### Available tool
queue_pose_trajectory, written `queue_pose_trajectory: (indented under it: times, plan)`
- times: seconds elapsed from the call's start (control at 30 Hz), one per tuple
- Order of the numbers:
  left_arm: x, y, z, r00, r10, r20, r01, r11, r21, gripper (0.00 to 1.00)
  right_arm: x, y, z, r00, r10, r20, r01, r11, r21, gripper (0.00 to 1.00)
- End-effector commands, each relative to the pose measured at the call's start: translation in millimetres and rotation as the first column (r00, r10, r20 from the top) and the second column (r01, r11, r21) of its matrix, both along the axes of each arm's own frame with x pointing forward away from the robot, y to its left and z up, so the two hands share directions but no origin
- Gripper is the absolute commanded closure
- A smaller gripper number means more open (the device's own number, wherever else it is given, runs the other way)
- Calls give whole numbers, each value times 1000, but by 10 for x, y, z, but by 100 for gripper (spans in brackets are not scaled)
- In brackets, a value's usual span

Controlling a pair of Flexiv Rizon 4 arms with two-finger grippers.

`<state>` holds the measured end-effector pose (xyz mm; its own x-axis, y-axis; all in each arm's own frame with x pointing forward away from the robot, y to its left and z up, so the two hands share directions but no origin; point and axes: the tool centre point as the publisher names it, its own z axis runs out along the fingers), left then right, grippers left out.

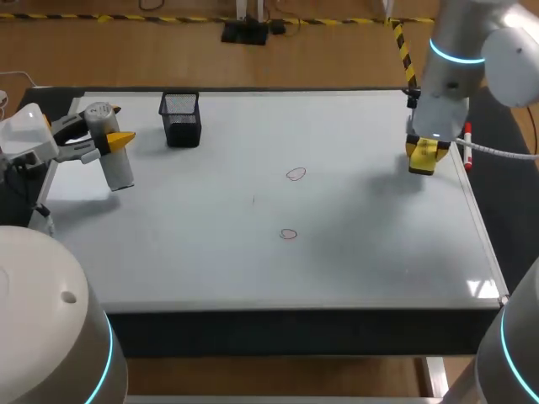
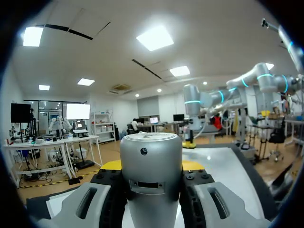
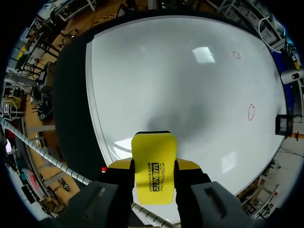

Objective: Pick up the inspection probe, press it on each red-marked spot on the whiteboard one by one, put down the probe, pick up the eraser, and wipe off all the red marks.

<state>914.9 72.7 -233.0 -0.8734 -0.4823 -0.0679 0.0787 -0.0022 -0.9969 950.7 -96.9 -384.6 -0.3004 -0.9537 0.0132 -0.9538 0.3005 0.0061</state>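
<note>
Whiteboard covers nearly the whole tabletop, glossy white inside a dark border, with pale light reflections near its right near corner and a soft grey shadow on its right half. Two small red-marked spots sit around the middle: one farther, one nearer, well apart from each other. A black mesh pen holder stands upright at the far left of the board.

At the left edge, the left gripper clamps the inspection probe, a silver-grey cylinder; the left wrist view shows it pinched between both fingers.

Over the far right of the board, just inside its border, the right gripper grips the yellow eraser, its fingers closed against both sides. The eraser is clear of the surface. Both red spots lie well to its left.
</note>
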Motion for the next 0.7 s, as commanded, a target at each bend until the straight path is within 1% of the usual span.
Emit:
queue_pose_trajectory:
  times: [0.03, 0.33, 0.37, 0.47, 0.53, 0.63, 0.67, 0.7]
  plan:
    - [-5, -1, 9, 1000, 0, 1, 0, 1000, 1, 100, 5, 7, 10, 1000, 0, 0, 0, 1000, -7, 100]
    - [-5, -1, 9, 1000, 0, 1, 0, 1000, 1, 100, 5, 7, 10, 1000, 0, 0, 0, 1000, -7, 100]
    - [-1, -28, 33, 1000, -1, -2, 2, 1000, 19, 100, 5, 7, 10, 1000, 0, 0, 0, 1000, -7, 100]
    - [-25, -149, 70, 1000, -5, -4, 5, 1000, 23, 100, 5, 7, 10, 1000, 0, 0, 0, 1000, -7, 100]
    - [-43, -224, 72, 1000, -5, 1, 5, 1000, 2, 100, 5, 7, 10, 1000, 0, 0, 0, 1000, -7, 100]
    - [-85, -382, 65, 1000, -2, -2, 2, 1000, -3, 100, 5, 7, 10, 1000, 0, 0, 0, 1000, -7, 100]
    - [-95, -438, 59, 1000, -13, 4, 13, 1000, -18, 100, 5, 7, 10, 1000, 0, 0, 0, 1000, -7, 100]
    - [-114, -499, 58, 1000, -17, 3, 17, 1000, -20, 100, 5, 7, 10, 1000, 0, 0, 0, 1000, -7, 100]
